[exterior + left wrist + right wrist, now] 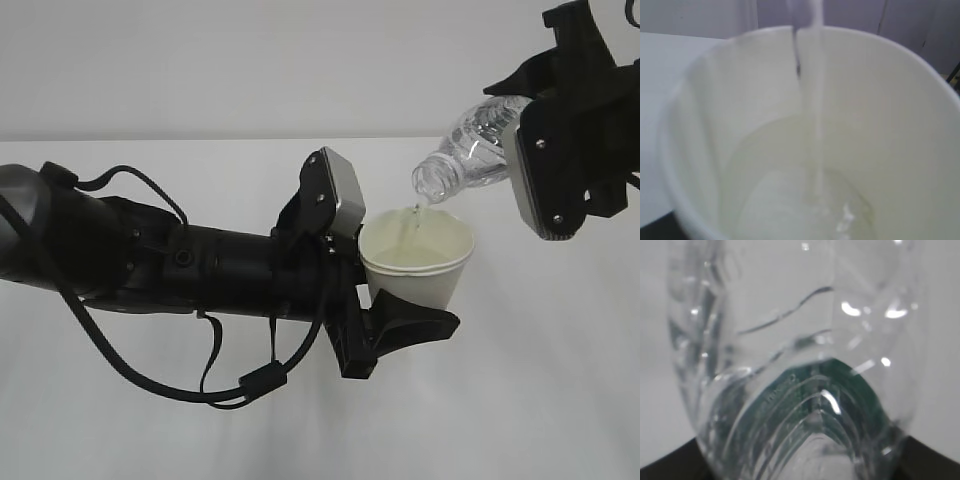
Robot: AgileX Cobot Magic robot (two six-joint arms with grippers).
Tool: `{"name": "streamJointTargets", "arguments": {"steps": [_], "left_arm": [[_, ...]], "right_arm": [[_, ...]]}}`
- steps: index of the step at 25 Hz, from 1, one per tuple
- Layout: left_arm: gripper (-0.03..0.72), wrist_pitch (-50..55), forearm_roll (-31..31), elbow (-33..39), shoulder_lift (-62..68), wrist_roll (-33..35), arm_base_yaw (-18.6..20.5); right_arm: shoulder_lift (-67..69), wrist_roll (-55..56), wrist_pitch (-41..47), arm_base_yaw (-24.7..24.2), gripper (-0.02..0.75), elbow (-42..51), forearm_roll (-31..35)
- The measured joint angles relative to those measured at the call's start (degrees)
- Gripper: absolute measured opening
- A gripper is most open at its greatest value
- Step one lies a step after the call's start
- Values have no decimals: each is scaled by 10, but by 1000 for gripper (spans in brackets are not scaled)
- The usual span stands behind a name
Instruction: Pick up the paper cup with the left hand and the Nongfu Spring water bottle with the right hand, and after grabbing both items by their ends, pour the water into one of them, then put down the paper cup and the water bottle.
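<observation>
Nearest the camera and biggest in the outside view, the left hand [405, 325] reaches in from the left, a bulky black arm trailing loose cables, its fingers closed around the lower body of the paper cup [417, 262]. It holds the cup upright, off the white table [560, 400], low on its wall.

Up at the right, the right hand [545, 175] is clamped on the water bottle [470, 152] at its rear end, with the bottle tipped so its open mouth points down and left, just above the cup's rim without touching it. Its wrist view is filled with clear ribbed plastic [800, 390] and a trace of green label, seated between dark jaw edges at the bottom corners.

A thin stream of water [816, 110] falls from the mouth into the cup; the left wrist view shows it landing in a shallow pool [805, 210] at the bottom.

Handling, as I judge it: the cup is light and soft-walled, getting heavier as it fills, so a hard squeeze would buckle it and slop water; a low, gentle hold suits it. The bottle is thin, springy and probably slick, and it lightens as it empties. Holding near the stiffer base is sensible, since squeezing the middle would push water out.
</observation>
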Motion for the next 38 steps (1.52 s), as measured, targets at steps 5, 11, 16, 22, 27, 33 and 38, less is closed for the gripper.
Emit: {"name": "streamJointTargets", "arguments": {"steps": [5, 11, 16, 22, 27, 33, 38], "left_arm": [[466, 0, 0, 0, 0, 0, 0], [466, 4, 0, 0, 0, 0, 0], [466, 5, 0, 0, 0, 0, 0], [466, 5, 0, 0, 0, 0, 0], [466, 6, 0, 0, 0, 0, 0], [466, 7, 0, 0, 0, 0, 0], [466, 7, 0, 0, 0, 0, 0]], "right_arm": [[0, 0, 0, 0, 430, 0, 0], [0, 0, 0, 0, 430, 0, 0], [0, -1, 0, 0, 429, 0, 0], [0, -2, 0, 0, 429, 0, 0], [0, -3, 1, 0, 429, 0, 0], [0, -3, 1, 0, 429, 0, 0], [0, -4, 1, 0, 429, 0, 0]]}}
